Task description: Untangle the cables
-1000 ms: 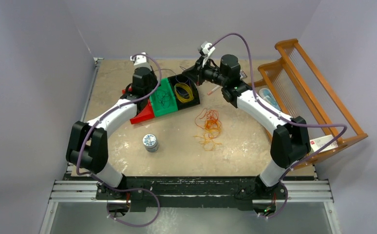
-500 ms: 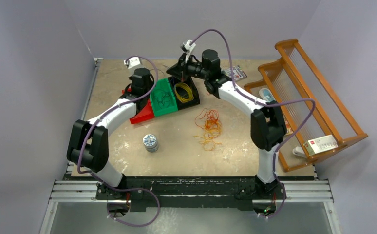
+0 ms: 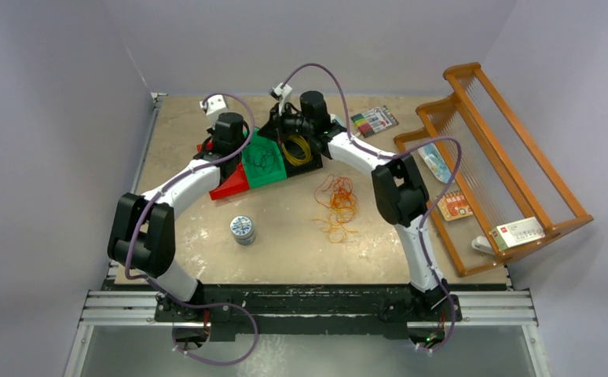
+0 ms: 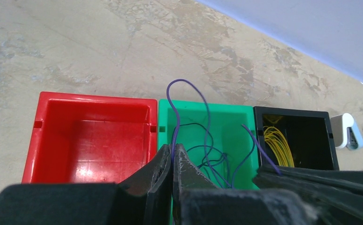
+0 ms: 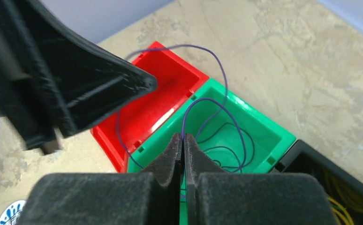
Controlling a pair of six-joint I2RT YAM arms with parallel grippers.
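Note:
Dark purple cables point(image 4: 207, 150) lie in loose loops in the green bin point(image 4: 226, 126). One strand point(image 4: 189, 84) arcs up out of it. My left gripper point(image 4: 173, 146) is shut on that strand above the bin's far left corner. In the right wrist view my right gripper point(image 5: 183, 137) is shut on a purple strand point(image 5: 217, 61) too, over the green bin point(image 5: 264, 131). Yellow cables point(image 3: 295, 148) fill the black bin point(image 4: 311, 117). An orange-red bundle point(image 3: 336, 203) lies loose on the table.
A red bin point(image 3: 228, 186) with nothing in it adjoins the green one point(image 3: 263, 161). A round tin point(image 3: 243, 229) stands nearer the arm bases. A marker pack point(image 3: 374, 121) lies at the back, and a wooden rack point(image 3: 513, 149) fills the right side. A small white object point(image 4: 348, 132) sits beside the black bin.
The right arm has swung left from beyond the black bin to above the green bin, close to the left gripper. The left arm has hardly moved.

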